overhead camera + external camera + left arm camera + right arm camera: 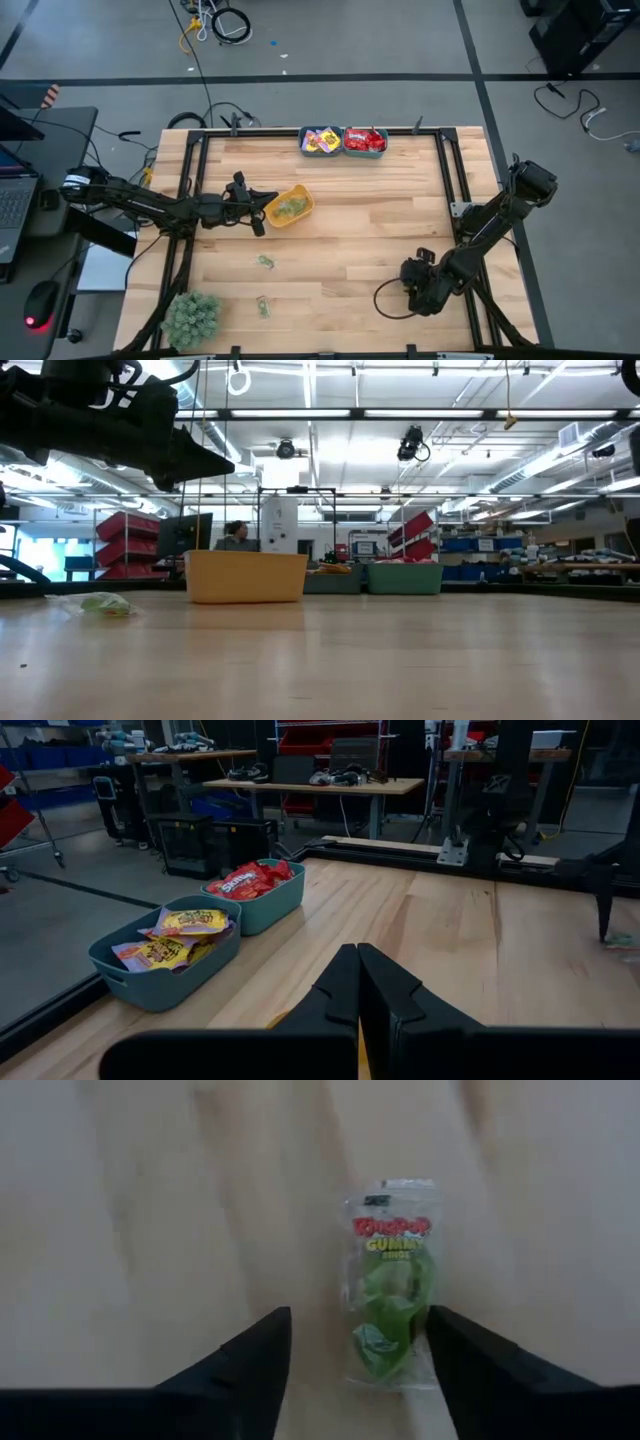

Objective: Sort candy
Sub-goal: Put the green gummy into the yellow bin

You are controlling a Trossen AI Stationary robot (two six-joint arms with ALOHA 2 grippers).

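Right gripper sat low over the table at about 4 o'clock from centre in the high view, pointed down. Jaws stood well apart, nothing clamped. A clear-wrapped green gummy packet lay flat on the wood just ahead of the fingertips, its lower end between them and nearer one finger; contact couldn't be confirmed.

Left gripper was at roughly 9–10 o'clock from centre, fingers pressed together and empty, tips just beside the rim of the yellow bin. The left wrist view showed the closed fingers edge to edge.

Yellow bin held pale green pieces. In the low view it stood upright with the left arm overhead.

Two teal bins sat side by side at 12 o'clock on the far edge: one with yellow packets, one with red packets. The left wrist view showed both bins loaded, yellow and red.

Loose green pieces were on the table: one at about 7 o'clock from centre, another further toward 7 o'clock near the front edge. The low view showed one green wrapped piece lying flat, left of the yellow bin.

Green fuzzy ball sat at the 8 o'clock corner.
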